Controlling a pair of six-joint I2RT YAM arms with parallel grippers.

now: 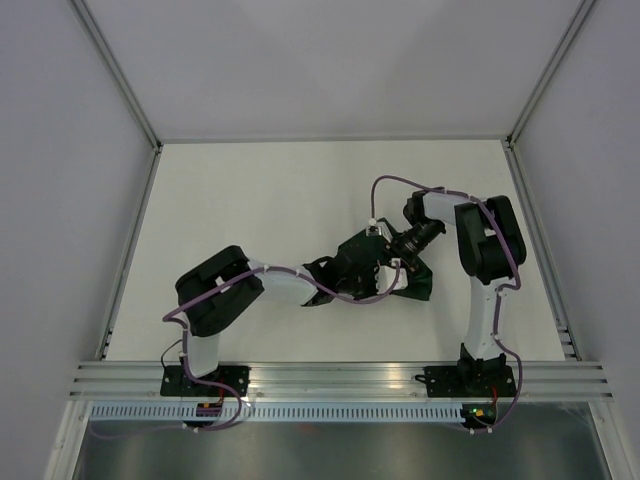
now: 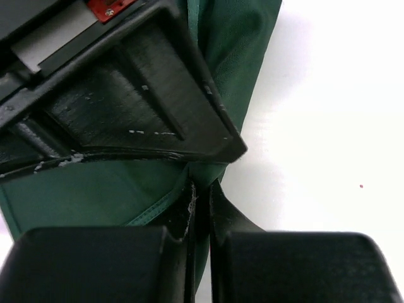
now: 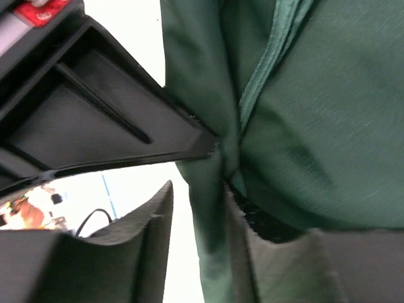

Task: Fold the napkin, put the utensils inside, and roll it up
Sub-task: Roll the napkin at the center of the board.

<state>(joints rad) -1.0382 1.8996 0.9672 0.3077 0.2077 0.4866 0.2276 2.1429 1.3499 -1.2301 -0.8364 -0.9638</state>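
The dark green napkin (image 1: 418,282) is bunched up and lifted between the two arms at mid-table. My left gripper (image 1: 382,277) is shut on a hemmed fold of the napkin (image 2: 243,44), and its tips (image 2: 203,189) pinch the cloth tight. My right gripper (image 1: 392,262) meets it from the opposite side. In the right wrist view its jaws (image 3: 197,192) stand apart. A hanging fold of the napkin (image 3: 328,126) lies against the right finger (image 3: 278,265), with a gap to the left one. No utensils are in view.
The white table (image 1: 250,200) is bounded by grey walls and a metal rail (image 1: 340,378) along the near edge. The two wrists are crowded together, and each one's black finger fills the other's view (image 2: 139,101) (image 3: 95,120).
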